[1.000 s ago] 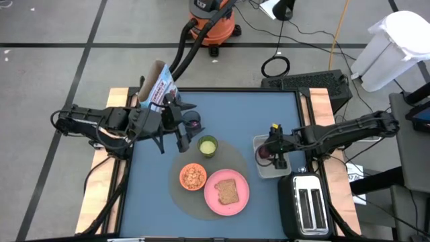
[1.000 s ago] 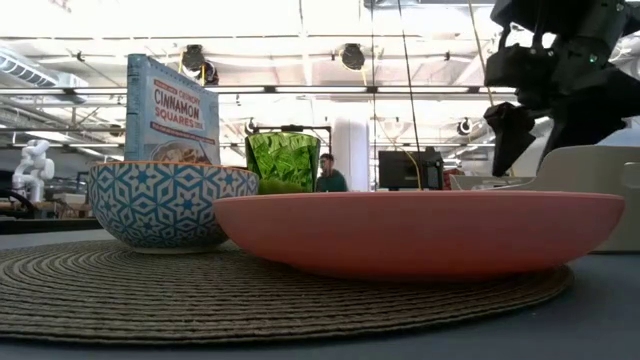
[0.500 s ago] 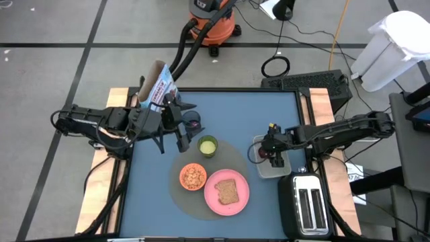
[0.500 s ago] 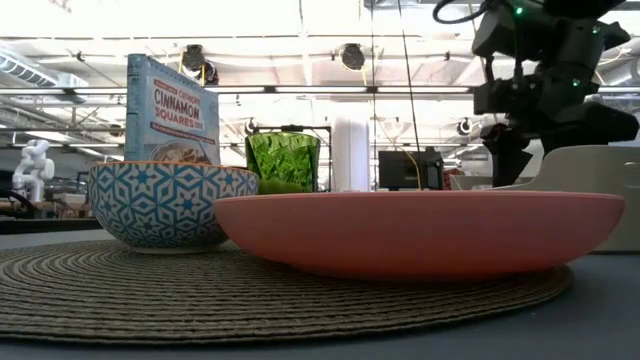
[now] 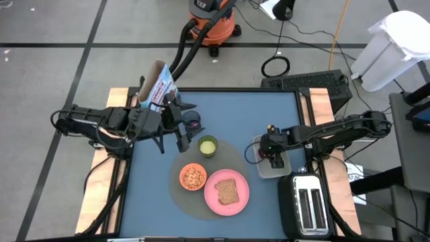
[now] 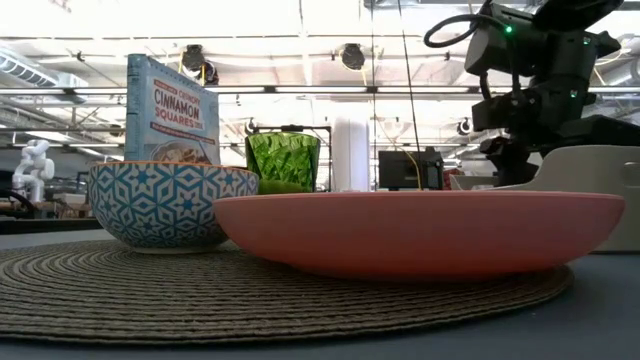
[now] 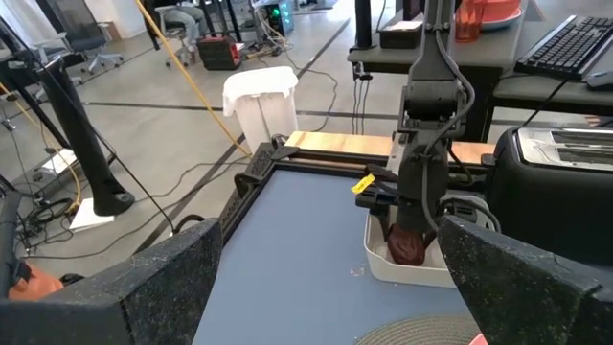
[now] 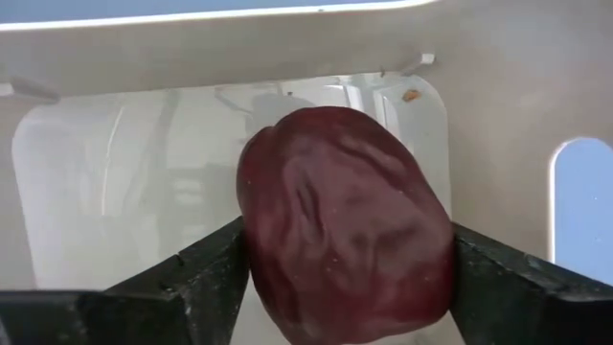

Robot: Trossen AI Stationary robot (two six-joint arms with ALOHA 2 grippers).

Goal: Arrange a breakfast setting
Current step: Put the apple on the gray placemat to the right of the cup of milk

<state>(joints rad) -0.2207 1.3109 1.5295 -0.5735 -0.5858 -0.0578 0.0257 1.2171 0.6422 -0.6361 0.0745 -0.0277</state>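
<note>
A round grey mat (image 5: 176, 195) bears a small orange bowl (image 5: 193, 177), a green cup (image 5: 208, 146) and a pink plate (image 5: 240, 200) with a toast slice (image 5: 228, 191). A cereal box (image 5: 156, 87) stands at the far left, with a dark blue mug (image 5: 193, 122) near it. The purple spoon does not show plainly. My left gripper (image 5: 171, 143) hangs open and empty beside the mug. My right gripper (image 5: 270, 153) is lowered into the clear tub (image 5: 267, 169), open, with one finger on either side of the dark red fruit (image 8: 345, 230) lying there. My right gripper comes down from above into the tub. Its fingers (image 8: 206, 273) stand close against the two sides of the dark red fruit. They touch it. The fruit lies in the tub.
A black toaster (image 5: 308, 202) stands at the near right, just beside the tub. Wooden side rails (image 5: 107, 175) flank the blue table. In the low view the plate (image 6: 420, 230), the bowl (image 6: 170, 205) and the cup (image 6: 283, 162) stand in front of the right arm (image 6: 530, 70).
My right gripper has gone down into the tub and a little toward the table's left edge, coming around the dark red fruit. The fruit has stayed in the tub.
</note>
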